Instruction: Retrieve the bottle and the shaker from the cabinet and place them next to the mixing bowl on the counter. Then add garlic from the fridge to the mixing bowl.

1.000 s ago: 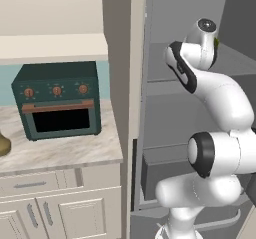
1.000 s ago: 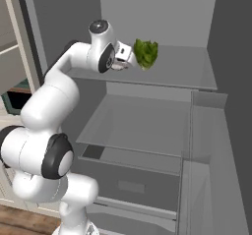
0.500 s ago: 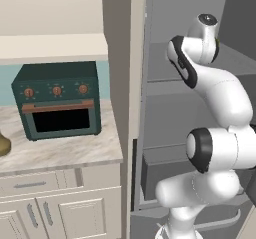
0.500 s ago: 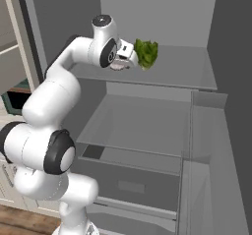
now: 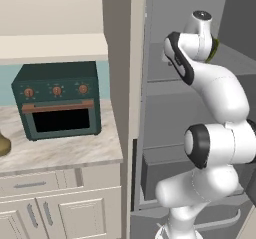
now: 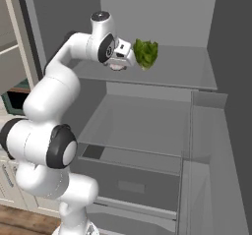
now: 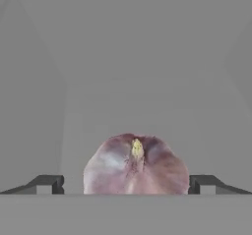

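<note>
The tool (image 7: 126, 184) is seen fully spread, its two dark fingertips (image 7: 47, 184) standing wide to either side of the garlic (image 7: 136, 164), with nothing yet gripped. In the hand view the garlic sits between the tips, a purplish bulb with its pale stem end turned toward the camera, and a gap is left only on its left side. It rests on the upper fridge shelf (image 6: 187, 79), toward the shelf's left front part, as judged from the right base view, where a pinkish patch of it (image 6: 117, 66) is glimpsed just under the tool (image 6: 129, 62). A green leafy vegetable (image 6: 146, 52) lies on the same shelf just beside the tool, on the side toward the shelf's middle.

Several things could go wrong from here. The bulb is rounded, so if the jaws are closed off its widest part, it may be squeezed out and rolled toward the back of the shelf. If the closing is begun before the tips are far enough past the bulb's middle, only its near face would be pinched and the hold would be weak. The leafy vegetable could be nudged by the tool's side if the wrist is swung toward the shelf's middle during withdrawal
</note>
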